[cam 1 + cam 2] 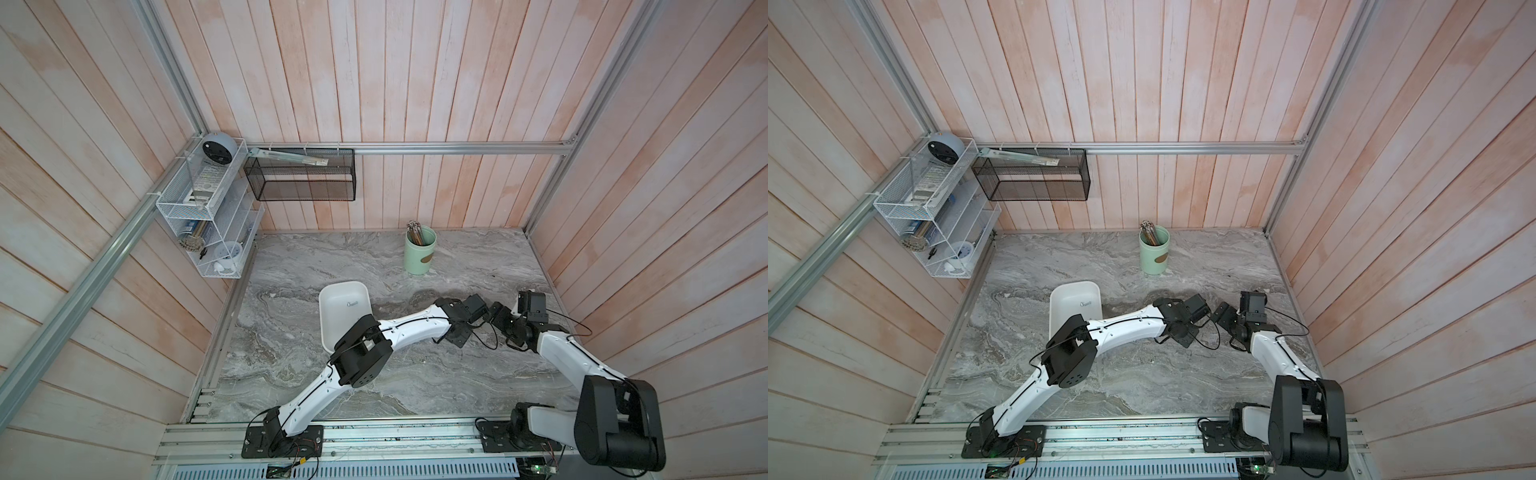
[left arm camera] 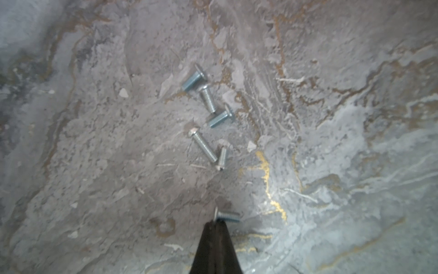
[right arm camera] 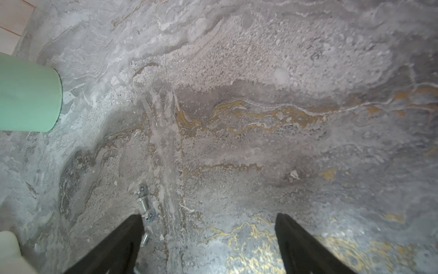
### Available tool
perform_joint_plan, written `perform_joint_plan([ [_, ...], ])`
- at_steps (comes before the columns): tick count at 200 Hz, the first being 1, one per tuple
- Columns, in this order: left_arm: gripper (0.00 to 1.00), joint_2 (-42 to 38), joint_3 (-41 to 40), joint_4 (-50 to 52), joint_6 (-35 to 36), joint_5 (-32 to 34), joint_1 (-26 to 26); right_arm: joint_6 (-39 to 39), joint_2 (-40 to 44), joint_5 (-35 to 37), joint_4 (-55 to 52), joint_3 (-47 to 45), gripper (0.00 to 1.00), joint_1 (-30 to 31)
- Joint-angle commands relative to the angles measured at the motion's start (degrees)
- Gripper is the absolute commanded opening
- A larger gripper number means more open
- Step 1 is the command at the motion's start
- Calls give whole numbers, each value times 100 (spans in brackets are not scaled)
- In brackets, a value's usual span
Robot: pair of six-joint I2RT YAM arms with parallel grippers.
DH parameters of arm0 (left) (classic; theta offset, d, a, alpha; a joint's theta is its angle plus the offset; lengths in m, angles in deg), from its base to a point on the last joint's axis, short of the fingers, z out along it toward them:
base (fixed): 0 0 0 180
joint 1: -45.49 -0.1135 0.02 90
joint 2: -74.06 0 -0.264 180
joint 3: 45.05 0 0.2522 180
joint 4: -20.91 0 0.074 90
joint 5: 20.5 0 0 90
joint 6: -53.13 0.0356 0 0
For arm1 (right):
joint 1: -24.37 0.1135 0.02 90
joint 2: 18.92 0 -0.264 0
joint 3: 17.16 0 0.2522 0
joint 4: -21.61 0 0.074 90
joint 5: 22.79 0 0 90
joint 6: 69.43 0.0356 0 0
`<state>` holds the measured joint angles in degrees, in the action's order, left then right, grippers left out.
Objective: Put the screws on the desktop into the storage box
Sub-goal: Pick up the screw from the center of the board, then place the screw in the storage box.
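Where the two arms rise from the front rail, the left arm point(image 1: 407, 330) crosses the near end of the storage box point(image 1: 344, 307) and the right arm point(image 1: 561, 353) bends inward, so both wrists hang close together over the counter point(image 1: 291, 266), right of the box and nearer than the green cup point(image 1: 419, 251). The left jaws are pressed shut, their tip touching the head of one of the screws point(image 2: 228, 216); whether they pinch it I cannot tell. Five more lie in a loose chain just beyond it. The right jaws stand wide apart around bare counter, with several screws point(image 3: 145, 201) just beside one finger point(image 3: 118, 244). Only the wrist views show any screws; in both top views they are too small to find. Both top views show the box point(image 1: 1075, 299), its visible floor plain white with a small printed mark. Farther back the cup holds a bundle of brown sticks point(image 1: 415, 230); the right wrist view catches just its green side point(image 3: 28, 92). On the back wall a black mesh basket point(image 1: 299, 176) carries a long pale packet point(image 1: 286, 158) across its rim, and a white wire rack point(image 1: 195, 199) beside it holds a round grey device point(image 1: 219, 149).
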<state>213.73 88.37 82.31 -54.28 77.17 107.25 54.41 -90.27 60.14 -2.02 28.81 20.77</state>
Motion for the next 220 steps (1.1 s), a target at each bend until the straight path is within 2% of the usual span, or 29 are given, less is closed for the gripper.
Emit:
perform_joint_plan([
  [1,0,-529,-211,-254,-109,124,-32,-36,-88,-101,-104,158,94,-37],
  [25,0,-1032,-682,-445,-206,131,-82,-51,-167,-158,-107,180,94,-39],
  [70,0,-2451,-2256,-826,-420,183,-471,-385,-373,-582,-274,351,92,-38],
  [76,0,-2676,-2496,-876,-448,175,-740,-423,-402,-649,-279,373,91,-37],
  [119,0,-4177,-4049,-948,-482,358,-1420,-451,-598,-921,-231,445,88,-36],
  [152,0,-5089,-5176,-1143,-627,284,-2265,-517,-700,-1207,-302,571,87,-33],
  [186,0,-5359,-5838,-1145,-797,372,-2913,-602,-774,-1195,-434,685,85,110],
  [220,0,-5061,-5971,-1046,-1040,341,-3157,-745,-724,-1125,-615,827,85,306],
])
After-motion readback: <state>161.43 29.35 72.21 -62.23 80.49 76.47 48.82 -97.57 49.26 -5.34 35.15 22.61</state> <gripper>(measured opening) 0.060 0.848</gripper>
